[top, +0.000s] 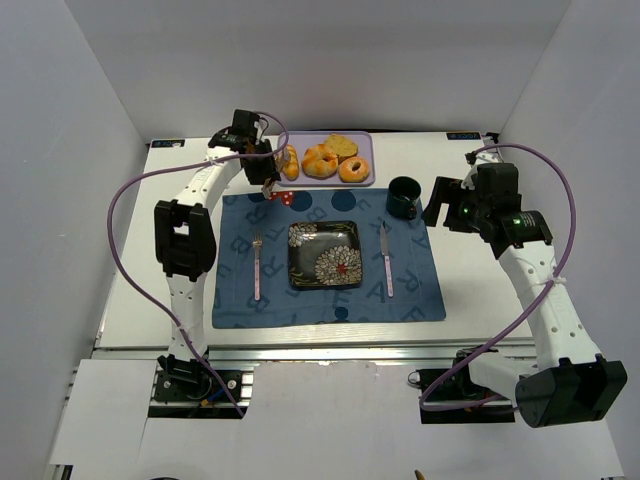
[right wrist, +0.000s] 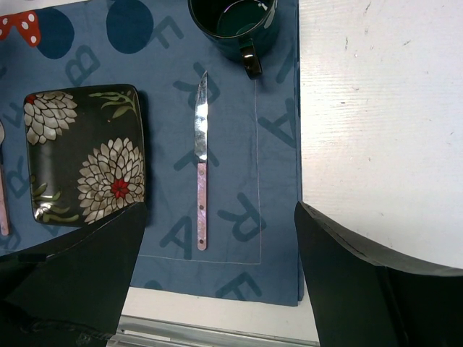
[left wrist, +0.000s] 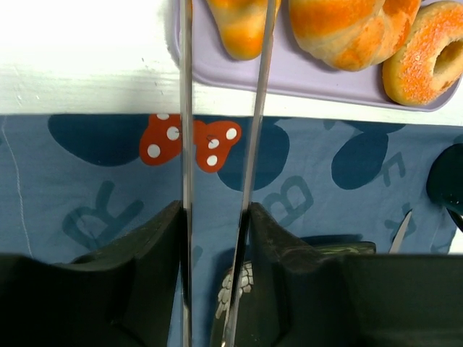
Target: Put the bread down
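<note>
Grasping step: judged to be the pick. The bread (left wrist: 242, 27) lies at the left end of the lavender tray (left wrist: 311, 76), on the far side of the table.
Left gripper (top: 271, 183): its 2 thin fingers (left wrist: 186, 108) stand a narrow gap apart, 1 on each side of the bread. Their tips run out of the wrist view, so I cannot tell whether they pinch it.
Right gripper (right wrist: 217, 246): jaws wide apart with nothing between them, hanging above the right part of the placemat (top: 410, 290).
Doing it well: centre the roll between the fingers, close gently across its narrow width, then lift straight up, clear of the bigger pastry (left wrist: 347, 29) just to its right. The flowered plate (top: 324, 254) looks the likely target.
Writing: the placemat shows scattered letters R, B, E, F and A, plus a red dotted bow (left wrist: 189, 141). No brand is readable.
</note>
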